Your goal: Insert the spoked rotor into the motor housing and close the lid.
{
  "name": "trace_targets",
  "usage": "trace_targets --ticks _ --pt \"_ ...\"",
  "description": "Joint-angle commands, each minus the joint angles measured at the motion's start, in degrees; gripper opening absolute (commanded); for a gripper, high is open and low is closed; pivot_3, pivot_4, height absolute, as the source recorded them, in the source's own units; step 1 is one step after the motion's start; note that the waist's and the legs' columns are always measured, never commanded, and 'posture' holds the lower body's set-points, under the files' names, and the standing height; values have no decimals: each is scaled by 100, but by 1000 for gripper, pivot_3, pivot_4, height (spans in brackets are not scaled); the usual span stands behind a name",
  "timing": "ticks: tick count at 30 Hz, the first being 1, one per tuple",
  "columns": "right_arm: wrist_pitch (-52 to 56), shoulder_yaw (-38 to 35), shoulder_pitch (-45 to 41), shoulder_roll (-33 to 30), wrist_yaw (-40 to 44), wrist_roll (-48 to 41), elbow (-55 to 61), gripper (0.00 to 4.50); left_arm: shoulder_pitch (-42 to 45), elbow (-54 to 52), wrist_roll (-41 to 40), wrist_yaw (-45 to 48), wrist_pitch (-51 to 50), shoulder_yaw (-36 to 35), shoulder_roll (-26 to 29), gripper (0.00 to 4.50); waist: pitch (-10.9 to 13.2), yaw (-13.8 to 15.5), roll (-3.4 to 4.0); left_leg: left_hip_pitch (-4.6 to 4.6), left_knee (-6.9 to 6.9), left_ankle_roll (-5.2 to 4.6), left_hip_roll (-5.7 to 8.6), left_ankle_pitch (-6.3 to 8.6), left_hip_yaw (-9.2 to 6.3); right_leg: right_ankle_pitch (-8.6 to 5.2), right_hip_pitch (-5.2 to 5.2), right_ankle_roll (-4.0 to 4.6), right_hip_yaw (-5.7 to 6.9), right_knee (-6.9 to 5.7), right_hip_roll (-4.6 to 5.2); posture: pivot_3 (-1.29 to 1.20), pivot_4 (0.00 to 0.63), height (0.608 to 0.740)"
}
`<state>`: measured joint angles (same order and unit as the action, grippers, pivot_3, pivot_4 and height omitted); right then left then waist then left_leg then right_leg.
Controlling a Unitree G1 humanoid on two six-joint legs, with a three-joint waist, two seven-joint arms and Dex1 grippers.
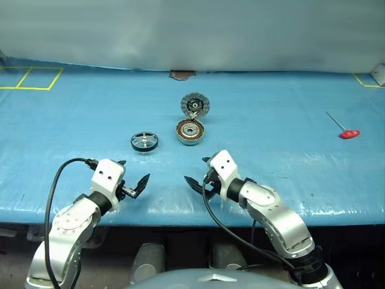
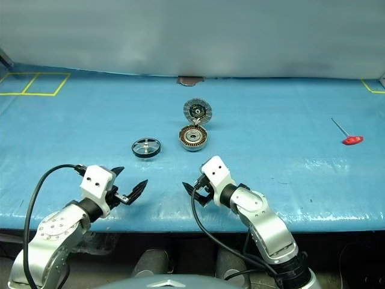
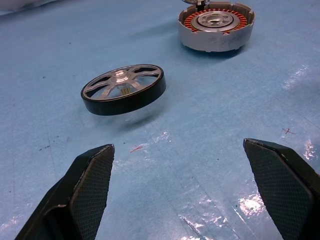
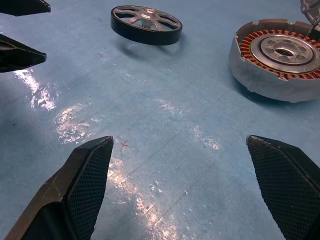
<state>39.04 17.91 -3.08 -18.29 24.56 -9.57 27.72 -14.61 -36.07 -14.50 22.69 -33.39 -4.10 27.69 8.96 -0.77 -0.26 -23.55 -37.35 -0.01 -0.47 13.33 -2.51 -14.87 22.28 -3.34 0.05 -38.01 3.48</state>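
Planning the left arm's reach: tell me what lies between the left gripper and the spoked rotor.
Nothing but bare blue table cover. The left wrist view shows the open left gripper facing the spoked rotor across an unobstructed stretch.

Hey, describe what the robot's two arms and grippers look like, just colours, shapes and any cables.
Both arms are silver-grey metal segments with black joint rings. Each wrist ends in a white boxy block with two small dark dots. The left gripper and right gripper each have two black pointed fingers with cross-hatched textured pads. A black cable loops from each wrist block back along the arm.
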Motion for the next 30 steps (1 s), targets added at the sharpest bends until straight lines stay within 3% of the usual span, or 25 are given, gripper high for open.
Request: trace_targets --ticks 1,30 --pt "-99 -101 25 34 -61 -27 279 4500 73 -26 4 50 31 -41 48 4481 0 1 0 0 0 0 0 0 0 0 0 0 0 0 0 0 150 740" --pt "-96 -112 17 36 -96 -45 277 4500 144 -46 51 38 -45 18 -11 4481 0 4 0 0 0 0 0 0 4 1 2 -1 -3 0 0 0 150 740"
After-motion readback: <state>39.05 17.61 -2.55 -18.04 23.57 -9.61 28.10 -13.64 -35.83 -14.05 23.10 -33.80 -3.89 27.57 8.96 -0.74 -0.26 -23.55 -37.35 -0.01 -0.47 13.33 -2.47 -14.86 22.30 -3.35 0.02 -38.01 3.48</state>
